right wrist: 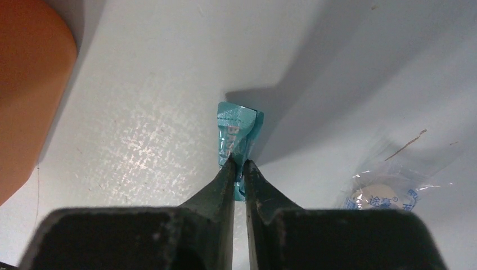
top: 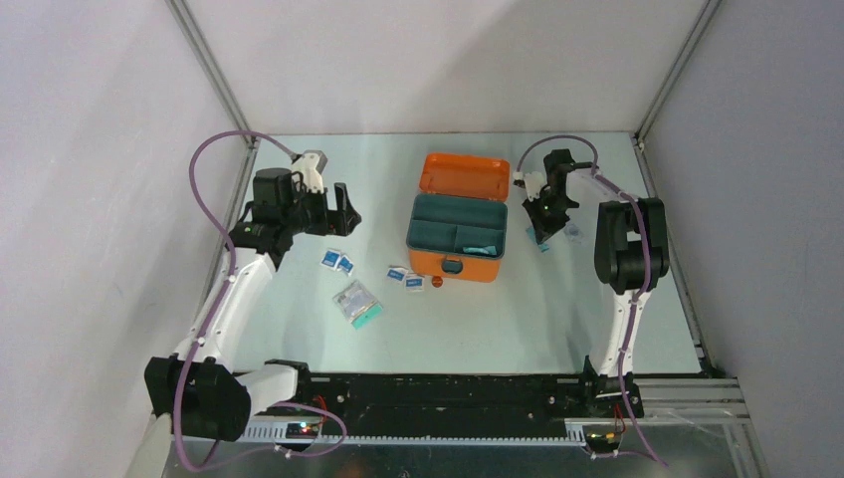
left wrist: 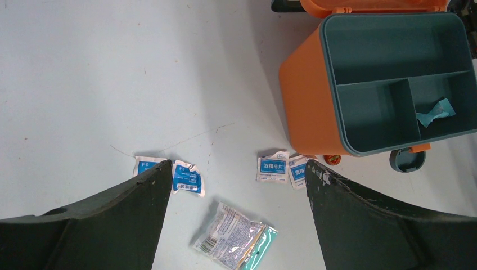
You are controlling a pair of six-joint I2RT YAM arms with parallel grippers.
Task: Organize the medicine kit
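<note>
Pale grey worktop (top: 299,339), walled left, back and right by white panels; broad bare stretch along the near side and the back-left corner. Left pincer (left wrist: 236,185) hangs over the left half, jaws spread wide, nothing between them. Below it, only its wrist view resolves the print: two blue-white packets (left wrist: 169,174) side by side at the left finger, a second pair (left wrist: 281,167) at the right finger, just beside the box front, and a clear pouch (left wrist: 233,236) with a teal edge nearer the camera. Mid-worktop, toward the back, the medicine kit (top: 453,261) sits with its orange lid thrown back; the teal compartment tray (left wrist: 394,56) fills its top, one teal sachet (left wrist: 436,111) lying in the right-hand front cell. Right of the kit, apart from its wall, the right pincer (right wrist: 239,166) is down at the surface, fingers nearly together, pinching a teal packet (right wrist: 236,121). The right wrist view shows a clear wrapped round item (right wrist: 382,197) near it.
</note>
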